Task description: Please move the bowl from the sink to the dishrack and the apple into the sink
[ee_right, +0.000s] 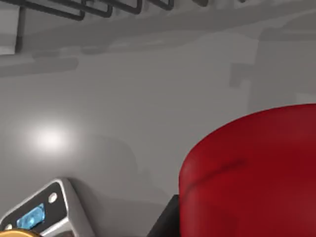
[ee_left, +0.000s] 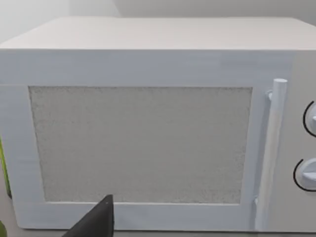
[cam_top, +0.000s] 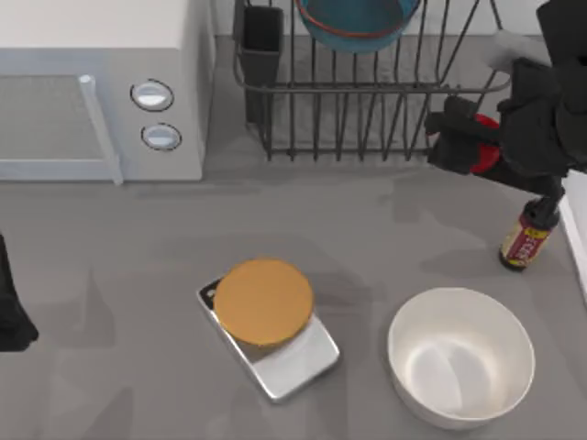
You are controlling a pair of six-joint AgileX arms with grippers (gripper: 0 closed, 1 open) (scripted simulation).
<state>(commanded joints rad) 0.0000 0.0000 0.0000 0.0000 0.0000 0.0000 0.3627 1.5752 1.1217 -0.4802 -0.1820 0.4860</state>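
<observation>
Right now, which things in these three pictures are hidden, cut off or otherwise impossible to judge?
- Sink: top view's right edge leaves just a pale strip, so its inside is unseen.
- Bowl: in the dishrack, cut by the top edge.
- Apple: the right pincer covers most of it; in the right wrist view the frame cuts it.
- Left pincer: parked at the left edge, mostly out of frame.
- Bottle label: too small to read.
</observation>
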